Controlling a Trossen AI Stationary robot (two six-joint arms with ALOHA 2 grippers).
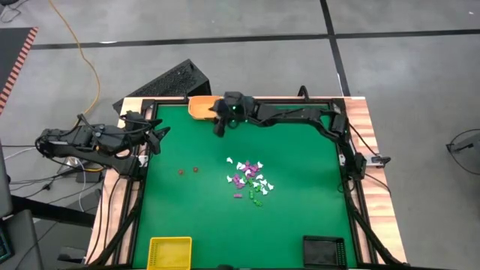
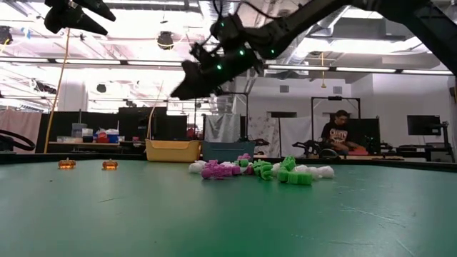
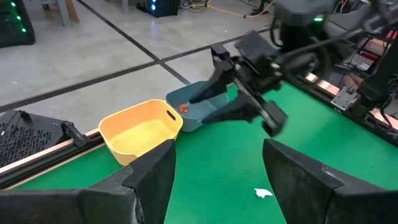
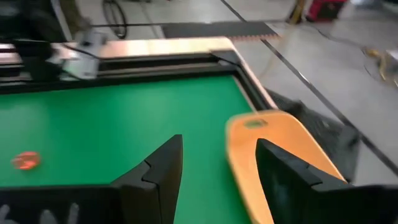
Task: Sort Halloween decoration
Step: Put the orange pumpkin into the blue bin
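halloween decoration (image 1: 249, 180): lying in a loose white, purple and green pile mid-table; two orange-red pieces (image 1: 187, 171) are sitting apart toward my left arm; one orange-red piece (image 3: 183, 107) is resting in the blue tray (image 3: 202, 107).
right gripper (image 1: 220, 126): hovering beside the orange tray (image 1: 199, 107) at the far edge, fingers spread, holding nothing.
left gripper (image 1: 156, 139): waiting at the table's left edge, fingers spread.
step in hand: i am judging a drop finished; lifting clear before swinging back, then approaching one orange-red piece from above.
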